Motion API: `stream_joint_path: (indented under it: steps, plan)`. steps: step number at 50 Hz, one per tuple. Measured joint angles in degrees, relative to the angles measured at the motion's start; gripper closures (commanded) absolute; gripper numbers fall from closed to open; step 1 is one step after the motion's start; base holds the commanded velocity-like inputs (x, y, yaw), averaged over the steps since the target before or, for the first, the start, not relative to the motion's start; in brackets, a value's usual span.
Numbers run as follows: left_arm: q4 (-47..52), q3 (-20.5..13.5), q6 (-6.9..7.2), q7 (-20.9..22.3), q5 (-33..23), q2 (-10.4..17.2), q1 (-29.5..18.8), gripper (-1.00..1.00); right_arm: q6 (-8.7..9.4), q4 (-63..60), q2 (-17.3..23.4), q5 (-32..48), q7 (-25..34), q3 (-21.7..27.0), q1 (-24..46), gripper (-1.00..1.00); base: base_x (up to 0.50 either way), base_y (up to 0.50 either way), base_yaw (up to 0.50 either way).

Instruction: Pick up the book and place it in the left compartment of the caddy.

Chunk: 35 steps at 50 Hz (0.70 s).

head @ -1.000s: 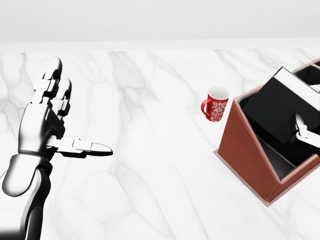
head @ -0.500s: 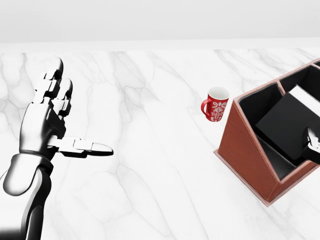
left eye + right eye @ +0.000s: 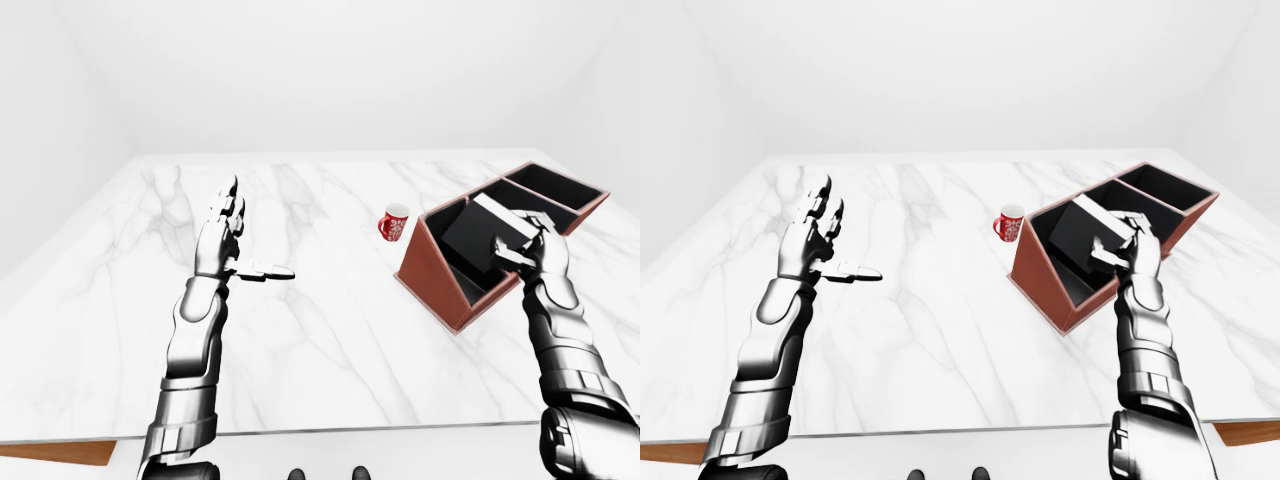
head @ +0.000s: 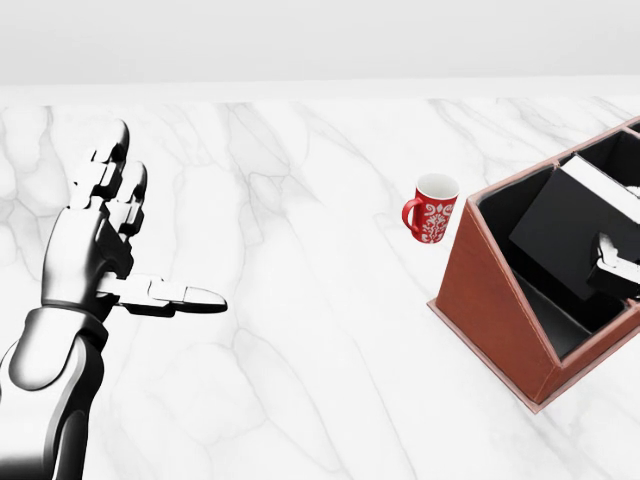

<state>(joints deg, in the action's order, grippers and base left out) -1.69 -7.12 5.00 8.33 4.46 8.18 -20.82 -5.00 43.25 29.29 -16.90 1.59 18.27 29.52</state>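
The black book [image 4: 570, 235] with white page edges leans tilted inside the left compartment of the red-brown caddy [image 4: 490, 290], its upper end above the rim. My right hand [image 3: 528, 240] reaches in from the right; its fingers lie over the book's white edge and the thumb [image 4: 610, 262] presses on the black cover, so it is shut on the book. My left hand [image 4: 140, 240] hovers open over the marble at the left of the head view, fingers up and thumb pointing right, far from the caddy.
A red mug [image 4: 433, 210] with a white pattern stands just left of the caddy. The white marble table [image 4: 300, 350] stretches wide between my hands. In the left-eye view, the caddy's other compartments [image 3: 550, 185] lie to the upper right.
The book dropped from above the rim into the left compartment, then tipped a little more upright. My right hand followed it. The left hand stayed still.
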Motion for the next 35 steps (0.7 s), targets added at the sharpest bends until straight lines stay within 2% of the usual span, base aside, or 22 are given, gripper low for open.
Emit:
stream_joint_path:
  steps: [22,35]
  plan:
    - [-0.06,0.12,0.0,0.01,-0.06,-0.18,0.52,-1.0,0.0,15.61,-0.47,5.98,-2.52,-4.89,10.05,1.0,0.0,0.0,0.0]
    - [-0.24,0.16,0.0,0.08,-0.16,-0.23,0.68,-1.0,0.0,22.41,-0.11,7.75,-4.24,-6.06,13.04,1.0,0.0,0.0,0.0]
